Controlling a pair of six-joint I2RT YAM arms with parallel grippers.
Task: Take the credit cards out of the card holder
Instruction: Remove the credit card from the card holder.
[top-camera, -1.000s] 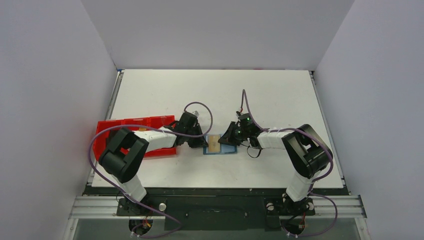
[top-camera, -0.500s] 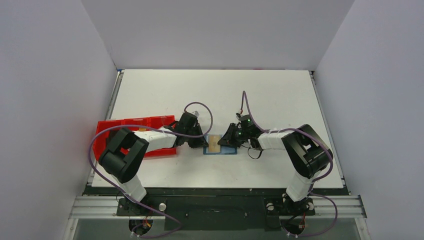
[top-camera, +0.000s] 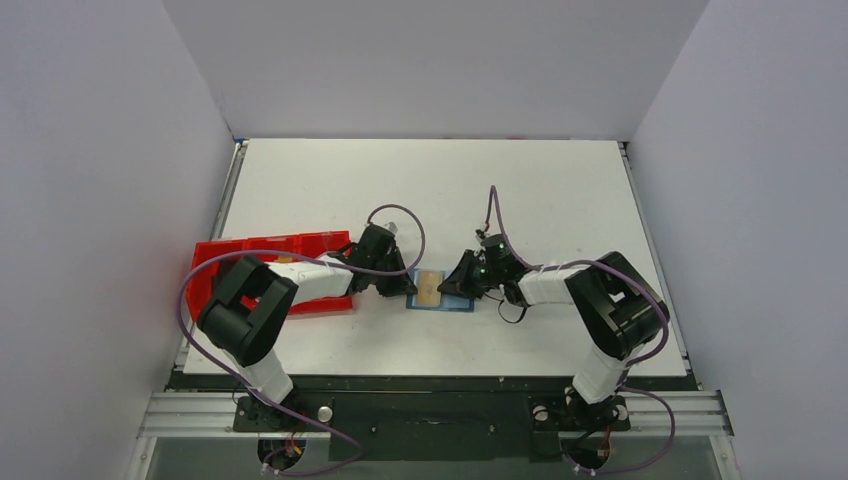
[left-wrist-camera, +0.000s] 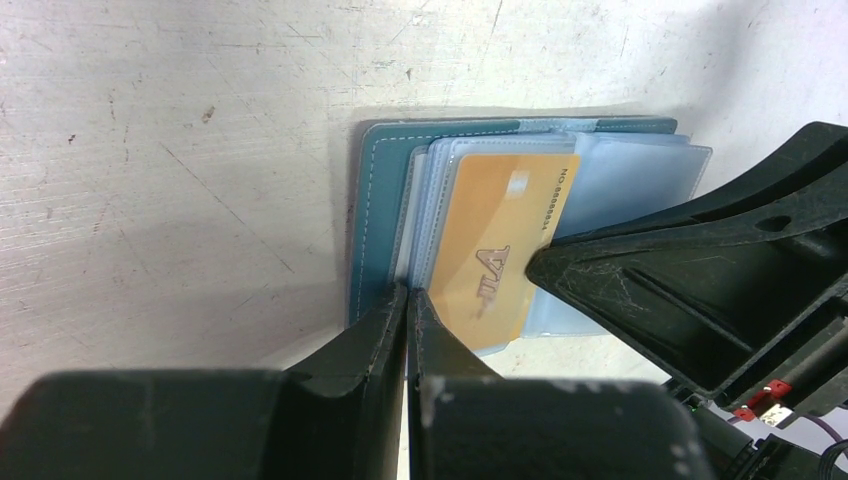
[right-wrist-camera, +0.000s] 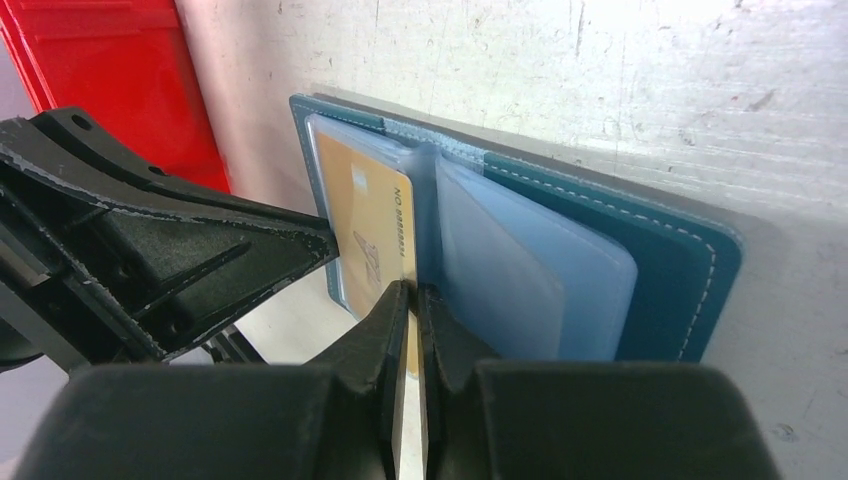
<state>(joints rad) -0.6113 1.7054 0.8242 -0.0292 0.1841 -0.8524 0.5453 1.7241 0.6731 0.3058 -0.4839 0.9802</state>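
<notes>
The blue card holder (top-camera: 455, 301) (left-wrist-camera: 380, 200) (right-wrist-camera: 680, 270) lies open on the table between both arms. A tan credit card (top-camera: 429, 287) (left-wrist-camera: 495, 240) (right-wrist-camera: 365, 225) sits in its clear sleeves. My left gripper (top-camera: 405, 288) (left-wrist-camera: 407, 292) is shut, its tips pressed on the holder's left side at the sleeve edges. My right gripper (top-camera: 447, 286) (right-wrist-camera: 410, 290) comes in low from the right. It is shut on the tan card's edge beside the spine, and a sliver of tan shows between its fingers. Empty clear sleeves (right-wrist-camera: 530, 270) fan out to the right.
A red compartment tray (top-camera: 230, 262) (right-wrist-camera: 110, 80) stands left of the holder, under the left arm. The two grippers face each other a few centimetres apart; the right gripper's black body (left-wrist-camera: 700, 270) fills the right of the left wrist view.
The right gripper parted slightly and closed again at the tan card's edge, and its wrist shifted a little to the right. The left arm has not moved.
</notes>
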